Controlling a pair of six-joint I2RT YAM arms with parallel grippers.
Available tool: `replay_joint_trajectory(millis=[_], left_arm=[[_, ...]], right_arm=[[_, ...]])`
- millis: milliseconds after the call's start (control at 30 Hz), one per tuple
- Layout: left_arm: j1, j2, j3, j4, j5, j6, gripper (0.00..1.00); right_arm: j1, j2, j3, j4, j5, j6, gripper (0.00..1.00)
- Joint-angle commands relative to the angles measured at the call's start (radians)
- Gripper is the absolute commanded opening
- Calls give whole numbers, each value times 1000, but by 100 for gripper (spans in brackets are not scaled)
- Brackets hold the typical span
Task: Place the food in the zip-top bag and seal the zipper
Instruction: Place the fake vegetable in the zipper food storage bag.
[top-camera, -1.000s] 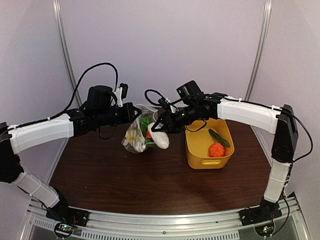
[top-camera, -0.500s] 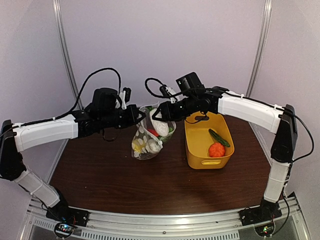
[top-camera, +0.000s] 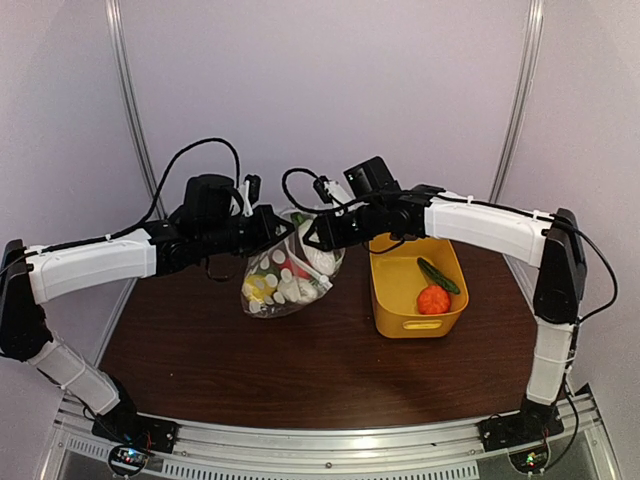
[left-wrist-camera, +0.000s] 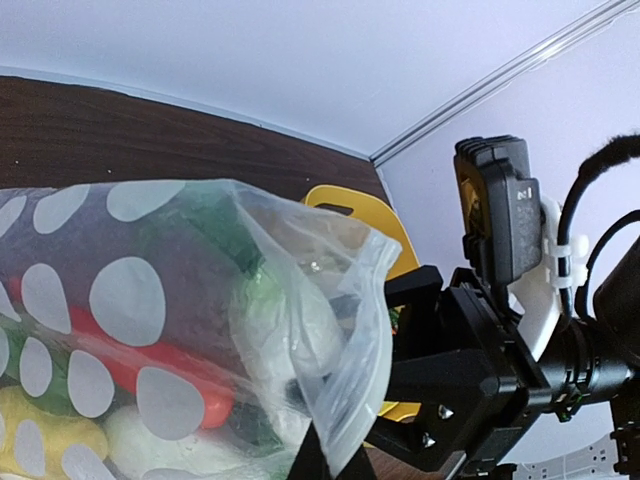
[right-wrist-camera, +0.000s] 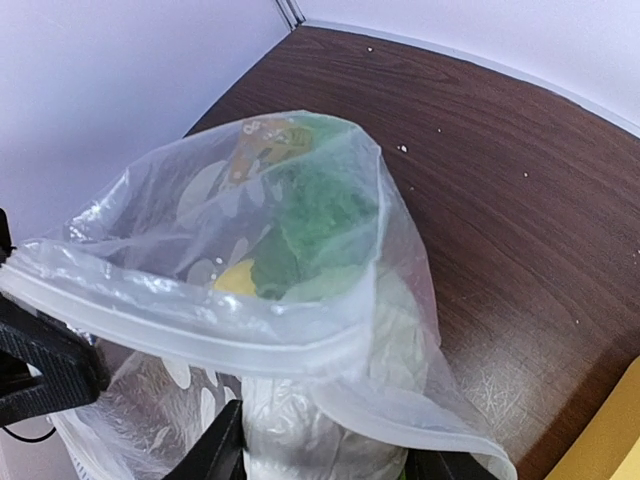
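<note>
The dotted clear zip-top bag (top-camera: 283, 282) hangs above the table, holding green, yellow, red and white food. My left gripper (top-camera: 277, 228) is shut on the bag's mouth edge (left-wrist-camera: 350, 400). In the left wrist view its fingertips (left-wrist-camera: 322, 462) pinch the plastic at the bottom. My right gripper (top-camera: 316, 240) sits at the bag's mouth, shut on a white toy vegetable (right-wrist-camera: 320, 430) that is draped by the bag's lip. The pale zipper (right-wrist-camera: 200, 325) runs across the right wrist view with the mouth gaping open. A leafy green piece (right-wrist-camera: 320, 215) and a yellow piece (right-wrist-camera: 235, 278) show inside.
A yellow basket (top-camera: 392, 300) stands to the right of the bag, holding a green cucumber (top-camera: 438, 275) and an orange piece (top-camera: 433, 299). The brown table (top-camera: 300, 370) ends at a metal rail in front. White walls stand close behind.
The right gripper has carried the white vegetable from beside the bag into its mouth. The left gripper has held the bag's edge, and the bag now bulges leftward.
</note>
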Motion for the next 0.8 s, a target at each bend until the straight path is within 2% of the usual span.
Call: replay_joint_trajectory(millis=[0, 67, 233, 300, 400, 500, 533, 567, 600, 633, 767], left_arm=[[-5, 4, -7, 96, 21, -37, 0], [-5, 7, -7, 95, 14, -34, 0], [-5, 2, -25, 106, -5, -36, 0], [-5, 8, -34, 109, -10, -40, 0], [-5, 11, -45, 115, -12, -43, 0], [-3, 1, -56, 110, -32, -40, 0], [-3, -5, -60, 109, -39, -38, 0], [-3, -11, -64, 108, -45, -36, 0], [-2, -17, -69, 107, -52, -35, 0], [-1, -22, -71, 103, -57, -31, 0], [8, -32, -73, 85, -60, -21, 0]], right_arm=[[3, -75, -114, 229, 28, 15, 9], [4, -96, -153, 308, 11, 42, 10], [4, -54, -124, 296, -16, 87, 15], [4, -27, -139, 336, -49, 160, 22], [13, 0, -113, 331, -87, 188, 41], [16, -6, -106, 315, -100, 178, 46], [16, -14, -112, 313, -102, 173, 51], [16, -24, -121, 315, -109, 165, 60], [16, -34, -128, 315, -116, 154, 86], [16, -43, -136, 314, -124, 148, 98], [16, -91, -178, 312, -154, 141, 100]])
